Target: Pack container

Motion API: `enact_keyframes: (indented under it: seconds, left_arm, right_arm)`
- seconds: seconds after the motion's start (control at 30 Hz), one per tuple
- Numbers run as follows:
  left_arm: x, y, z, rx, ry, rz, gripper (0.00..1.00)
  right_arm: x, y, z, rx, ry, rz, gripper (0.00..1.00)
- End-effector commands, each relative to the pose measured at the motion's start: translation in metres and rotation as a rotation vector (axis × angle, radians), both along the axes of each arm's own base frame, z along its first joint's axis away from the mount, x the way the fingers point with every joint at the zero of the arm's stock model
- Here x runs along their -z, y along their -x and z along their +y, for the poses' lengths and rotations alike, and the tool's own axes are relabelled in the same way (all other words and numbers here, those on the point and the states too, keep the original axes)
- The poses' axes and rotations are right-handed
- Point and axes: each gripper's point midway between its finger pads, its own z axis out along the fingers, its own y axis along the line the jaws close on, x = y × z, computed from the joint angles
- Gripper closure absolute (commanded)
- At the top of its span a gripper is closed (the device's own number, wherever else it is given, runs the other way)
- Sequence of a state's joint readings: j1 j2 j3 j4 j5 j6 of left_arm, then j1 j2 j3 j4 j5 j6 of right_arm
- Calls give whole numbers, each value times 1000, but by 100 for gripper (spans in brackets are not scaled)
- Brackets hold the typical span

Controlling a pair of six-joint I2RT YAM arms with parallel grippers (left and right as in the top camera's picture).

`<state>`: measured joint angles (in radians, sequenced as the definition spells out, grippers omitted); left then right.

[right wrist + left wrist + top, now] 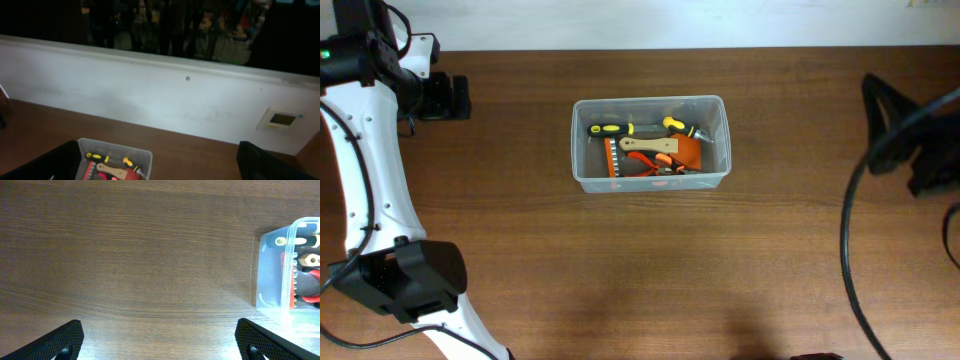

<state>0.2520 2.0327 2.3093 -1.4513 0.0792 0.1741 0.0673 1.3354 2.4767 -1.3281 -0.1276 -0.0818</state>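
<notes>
The clear container [577, 140] sits mid-table toward the far side, with a screwdriver [610, 129] and red-handled pliers [642, 160] inside. The left gripper [159, 342] and right gripper [157, 162] both gape wide and empty. Nothing loose shows, so I'd say any retreat should steer clear of the rim.

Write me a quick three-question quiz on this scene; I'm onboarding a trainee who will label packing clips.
1. True or false: the left gripper touches the container.
2. Where are the hand tools? A inside the container; B loose beside it; C held in a gripper.
3. Is the right gripper open or shut?
Key: 1 false; 2 A; 3 open.
</notes>
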Motion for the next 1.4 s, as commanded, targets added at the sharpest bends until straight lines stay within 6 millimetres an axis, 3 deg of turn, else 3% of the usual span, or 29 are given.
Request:
enact_keyframes:
  seconds: [0.0, 0.27, 0.53, 0.7, 0.87, 0.93, 1.1, 1.37]
  left_arm:
    - [-20, 4, -2, -9, 2, -52, 1]
    - [-20, 4, -2, -9, 2, -52, 1]
    - [-20, 4, -2, -9, 2, -52, 1]
    - [-20, 4, -2, -9, 2, -52, 1]
    - [-20, 4, -2, -9, 2, -52, 1]
    - [-20, 4, -2, -9, 2, -52, 1]
    - [-20, 4, -2, -9, 2, -52, 1]
    - [-20, 4, -2, -9, 2, -52, 1]
  right_arm:
    - [2, 5, 0, 1, -2, 9, 1]
    - [9, 1, 0, 2, 0, 39, 1]
    - [48, 1, -13, 68, 48, 199, 1]
    - [51, 24, -25, 116, 47, 170, 1]
    - [43, 51, -40, 194, 39, 3, 1]
    - [51, 59, -42, 211, 37, -46, 1]
    - [111, 67, -44, 224, 38, -49, 1]
    - [261, 47, -45, 223, 44, 69, 1]
